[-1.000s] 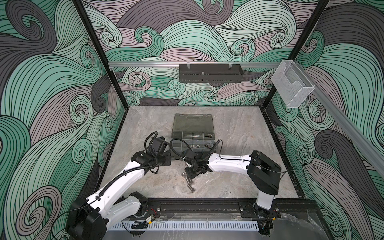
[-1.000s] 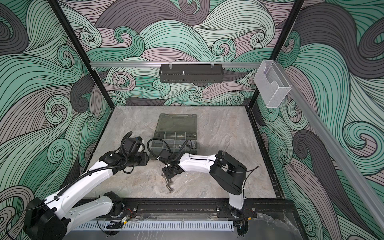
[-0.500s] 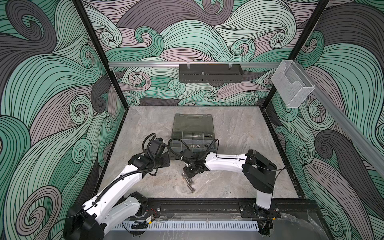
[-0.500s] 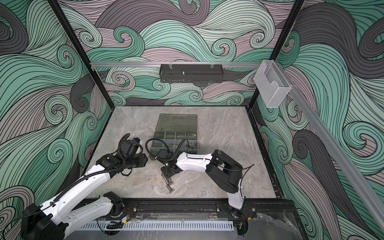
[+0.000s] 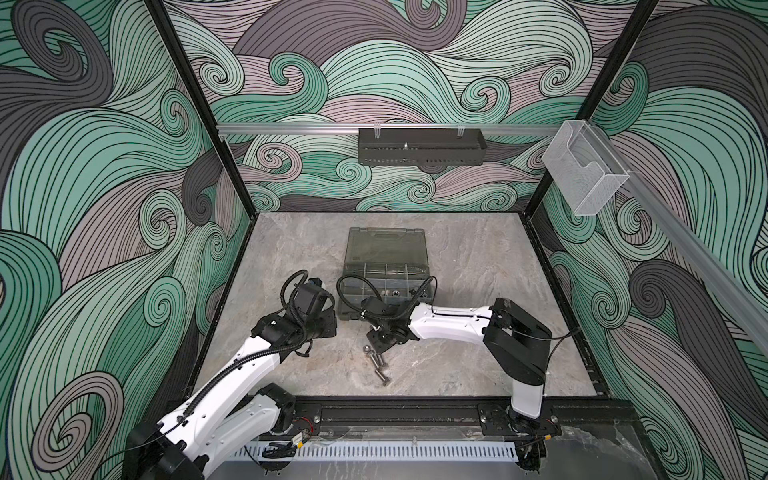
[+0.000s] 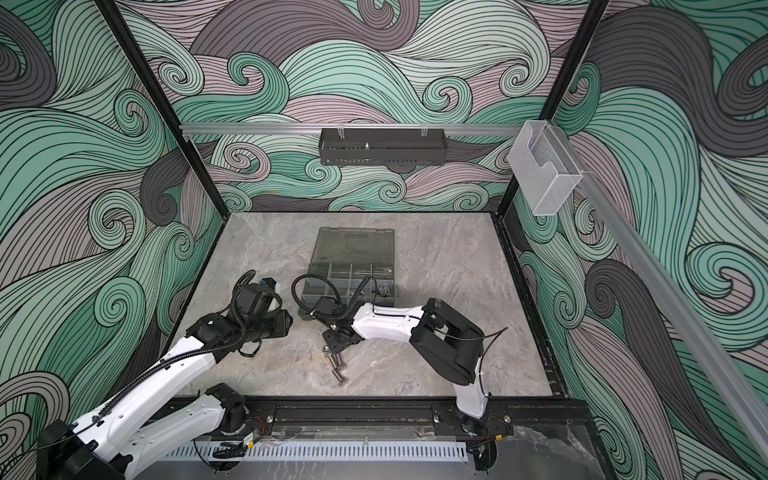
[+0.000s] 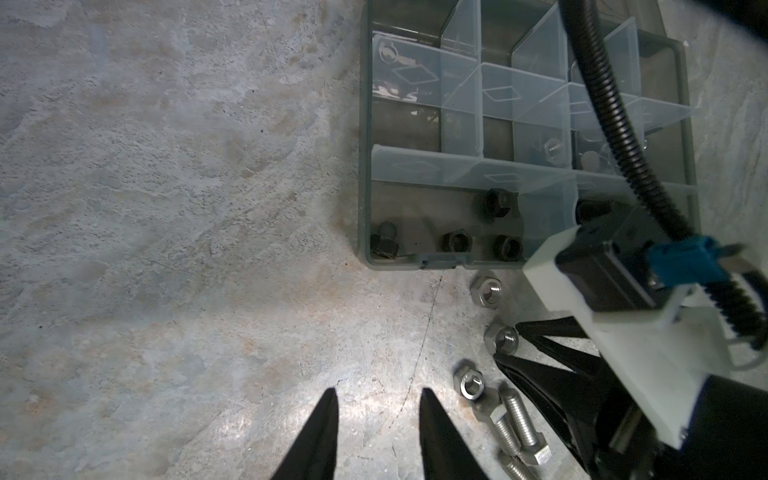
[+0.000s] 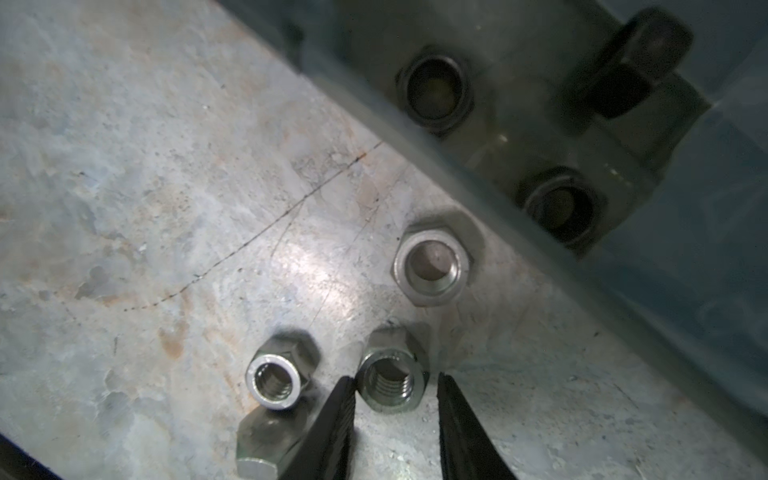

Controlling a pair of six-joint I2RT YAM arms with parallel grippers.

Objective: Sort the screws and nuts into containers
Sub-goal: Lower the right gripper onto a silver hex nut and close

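Table [image 5: 478, 266]: grey stone-look top inside swirl-patterned walls, seen in both top views.
Case [image 5: 386, 245]: smoky grey organiser mid-table, lid laid open toward 12 o'clock.
Black nuts [image 7: 457, 241]: several lie in the compartment along the case's 6 o'clock edge.
Screws [image 5: 376, 363]: silver, loose on the table at 6 o'clock from my right tool.
Right gripper [image 8: 395, 378]: low at the table, jaws parted around a silver nut [image 8: 390, 390] that sits on the table. One finger touches it, so I read no clamp.
Left gripper [image 7: 378, 392]: at 9 o'clock of the right one, jaws parted, nothing between them.
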